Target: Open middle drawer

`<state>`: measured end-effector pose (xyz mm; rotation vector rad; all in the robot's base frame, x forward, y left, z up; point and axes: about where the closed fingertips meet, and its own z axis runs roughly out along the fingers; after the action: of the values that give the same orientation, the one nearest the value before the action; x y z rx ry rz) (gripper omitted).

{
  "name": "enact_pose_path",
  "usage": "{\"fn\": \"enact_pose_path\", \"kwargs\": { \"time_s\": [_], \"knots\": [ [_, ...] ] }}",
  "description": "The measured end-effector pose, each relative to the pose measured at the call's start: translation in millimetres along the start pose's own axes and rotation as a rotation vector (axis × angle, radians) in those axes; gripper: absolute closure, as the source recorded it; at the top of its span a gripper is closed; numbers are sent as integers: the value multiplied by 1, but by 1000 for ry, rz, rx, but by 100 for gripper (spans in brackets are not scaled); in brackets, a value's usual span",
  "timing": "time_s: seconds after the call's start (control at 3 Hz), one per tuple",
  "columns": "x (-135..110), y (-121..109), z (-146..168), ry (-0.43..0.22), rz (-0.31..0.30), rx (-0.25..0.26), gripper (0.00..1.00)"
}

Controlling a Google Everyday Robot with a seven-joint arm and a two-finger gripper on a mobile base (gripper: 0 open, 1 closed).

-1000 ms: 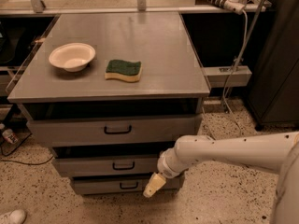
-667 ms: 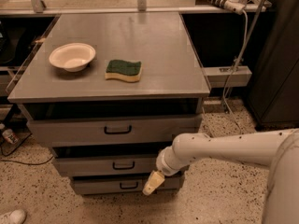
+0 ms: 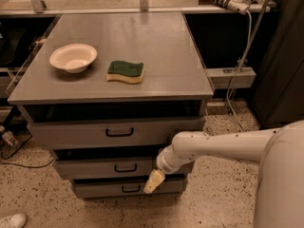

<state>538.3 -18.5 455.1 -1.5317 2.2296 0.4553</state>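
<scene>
Approach step: claw [image 3: 153, 181] hung below-right of the handle [image 3: 126, 167] of the middle drawer [image 3: 85, 169]; clenched or released, I couldn't tell. Next, probably: up-left onto handle, then pull.

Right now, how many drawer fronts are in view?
3, stacked under the tabletop: top drawer, widest; middle drawer below it; bottom drawer, lowest. The gripper hangs in front of the bottom one's right end.

Gripper [image 3: 153, 182] at lower centre; white bowl [image 3: 73, 57] far above-left of it on grey top [image 3: 161, 37]; green sponge [image 3: 125, 71] above, beside bowl; shoe [image 3: 13, 220] far left, lower
</scene>
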Motion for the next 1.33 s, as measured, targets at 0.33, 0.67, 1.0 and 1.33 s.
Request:
{"fn": "enact_pose_path", "kwargs": {
  "time_s": [0.33, 0.67, 1.0, 1.33],
  "knots": [
    [10, 6, 24, 21, 15, -39, 0],
    [9, 7, 22, 21, 16, -40, 0],
    [16, 13, 20, 38, 29, -55, 0],
    [14, 13, 17, 38, 29, -55, 0]
  ]
}}
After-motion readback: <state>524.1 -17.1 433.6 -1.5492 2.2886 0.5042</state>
